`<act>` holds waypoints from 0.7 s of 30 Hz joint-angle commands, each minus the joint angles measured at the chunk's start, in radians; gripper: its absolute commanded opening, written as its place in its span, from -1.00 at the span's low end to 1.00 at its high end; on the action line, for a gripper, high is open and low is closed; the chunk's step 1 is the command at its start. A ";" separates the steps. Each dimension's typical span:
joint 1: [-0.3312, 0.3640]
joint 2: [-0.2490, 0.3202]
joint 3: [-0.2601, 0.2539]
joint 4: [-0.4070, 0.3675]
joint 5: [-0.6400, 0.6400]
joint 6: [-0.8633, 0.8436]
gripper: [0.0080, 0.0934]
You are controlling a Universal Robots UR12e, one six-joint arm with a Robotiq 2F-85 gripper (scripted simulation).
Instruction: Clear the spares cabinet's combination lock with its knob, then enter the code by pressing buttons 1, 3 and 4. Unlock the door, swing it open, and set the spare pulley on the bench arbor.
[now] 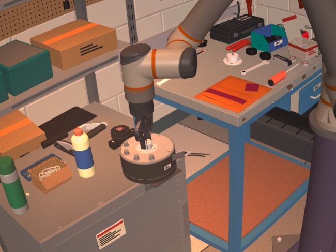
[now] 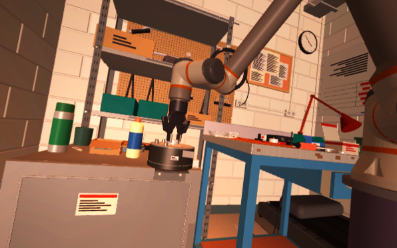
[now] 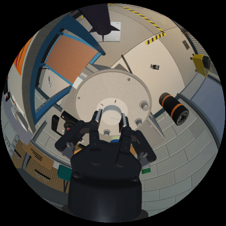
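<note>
The combination lock point(image 1: 148, 159) point(image 2: 170, 156) point(image 3: 113, 101) is a round dark drum with a pale top plate, sitting at the right edge of the cabinet top. Its white ribbed knob point(image 1: 146, 145) point(image 3: 111, 117) stands at the centre of the plate and is held by my closed gripper point(image 1: 145, 142) point(image 2: 175, 137) point(image 3: 111, 118), which points straight down onto it. Several grey buttons point(image 1: 136, 157) point(image 3: 144, 105) ring the near side of the plate. The bench arbor point(image 1: 233, 58) is a white post on the blue bench. The cabinet door point(image 2: 100, 210) is closed.
An open cardboard box point(image 1: 50, 174) of parts, a yellow and blue bottle point(image 1: 82, 153) point(image 2: 134, 138) and a green flask point(image 1: 12, 185) point(image 2: 61, 127) stand on the cabinet top left of the lock. A black bearing block point(image 1: 120, 134) lies just behind it. The blue bench point(image 1: 238, 95) stands to the right.
</note>
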 commanded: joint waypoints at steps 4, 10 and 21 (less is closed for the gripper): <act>0.001 0.000 -0.001 -0.001 0.002 0.014 -1.00; 0.001 0.000 -0.001 -0.001 0.002 0.017 -1.00; 0.001 0.000 -0.001 -0.001 0.002 0.017 -0.94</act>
